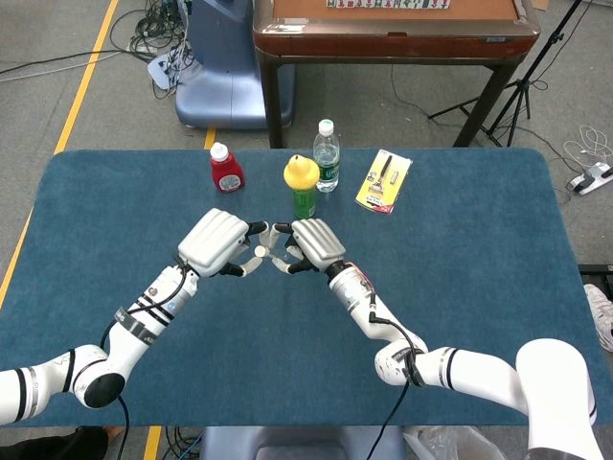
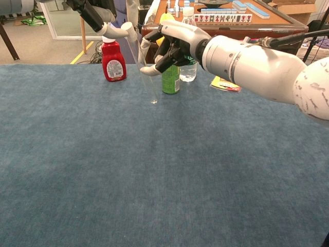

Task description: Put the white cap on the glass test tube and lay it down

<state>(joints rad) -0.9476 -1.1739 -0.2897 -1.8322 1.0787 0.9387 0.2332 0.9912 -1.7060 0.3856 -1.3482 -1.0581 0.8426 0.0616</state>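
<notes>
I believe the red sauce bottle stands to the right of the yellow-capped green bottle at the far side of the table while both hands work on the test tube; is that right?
Not quite: the head view shows the red sauce bottle to the left of the yellow-capped green bottle, not the right. The rest holds: both stand at the far side while the left hand and right hand meet at the glass test tube.

A red ketchup bottle (image 1: 226, 169) stands toward the far edge of the blue table (image 1: 479, 249). Near it are a green bottle with a yellow cap (image 1: 302, 185) and, just beside that, a clear water bottle (image 1: 328, 155). A yellow packet (image 1: 384, 180) lies flat farther right.
</notes>
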